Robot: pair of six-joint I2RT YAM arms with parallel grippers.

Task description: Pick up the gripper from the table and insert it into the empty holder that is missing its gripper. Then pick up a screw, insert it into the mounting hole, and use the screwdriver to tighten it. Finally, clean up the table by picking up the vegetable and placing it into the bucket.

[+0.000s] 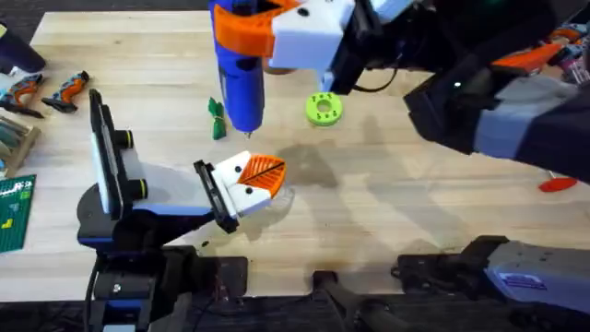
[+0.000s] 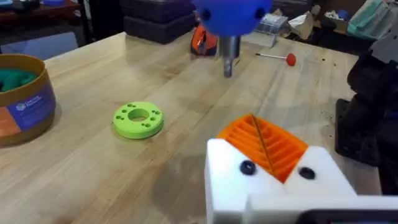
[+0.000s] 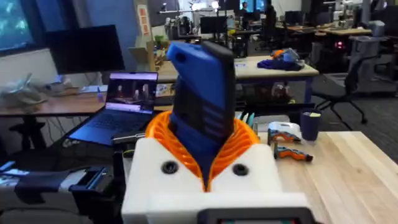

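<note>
My right gripper reaches across from the right and is shut on the blue screwdriver, held upright with its metal bit pointing down. The right wrist view shows the screwdriver clamped between orange pads. The bit hangs just above and behind my left gripper, which lies low over the table, shut. Its two white mounts both carry orange ribbed tips pressed together. Each mount has a dark spot, screw or hole; I cannot tell which. The dark green vegetable lies left of the screwdriver. The bucket holds something teal-green.
A lime green disc with holes lies right of the screwdriver. A thin tool with a red handle lies farther right, near the table edge. Orange-and-black hand tools sit at the far left, and a green board at the left edge.
</note>
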